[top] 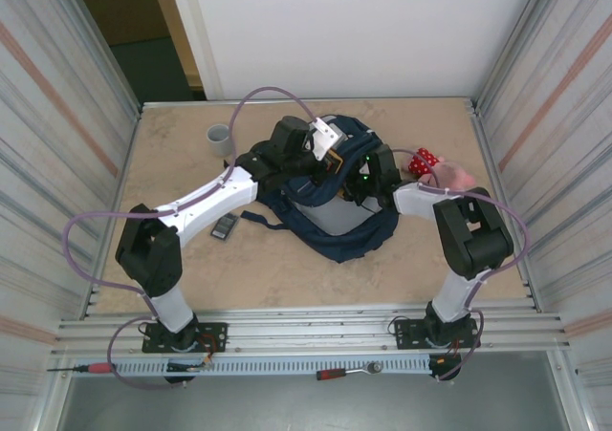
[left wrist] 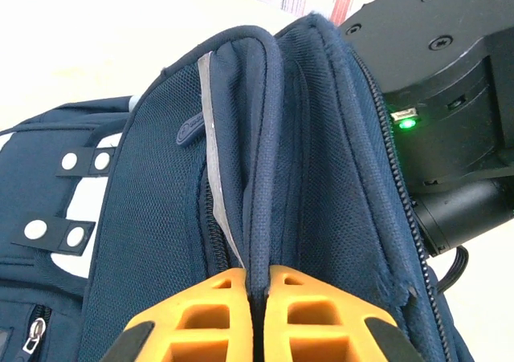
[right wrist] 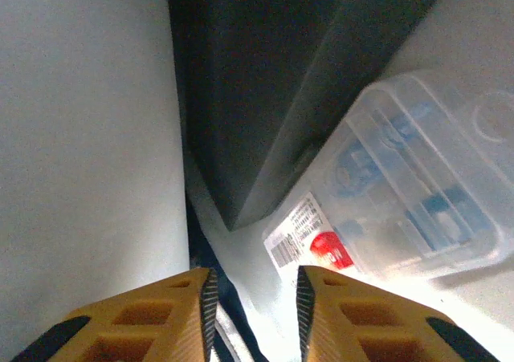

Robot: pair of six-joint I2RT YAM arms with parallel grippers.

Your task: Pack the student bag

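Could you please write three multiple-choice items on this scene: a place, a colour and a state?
1. Where is the grey cup? A. left of the student bag; B. inside the bag; C. atop the bag.
2. What colour are the left end effector's fingers? A. green; B. white; C. orange.
3. What is the left end effector doing? A. hanging open; B. shut on the bag's edge; C. gripping the cup.
1 A, it stands there in the top view; 2 C, the left wrist view shows orange; 3 B, the fingers pinch the bag's piping.
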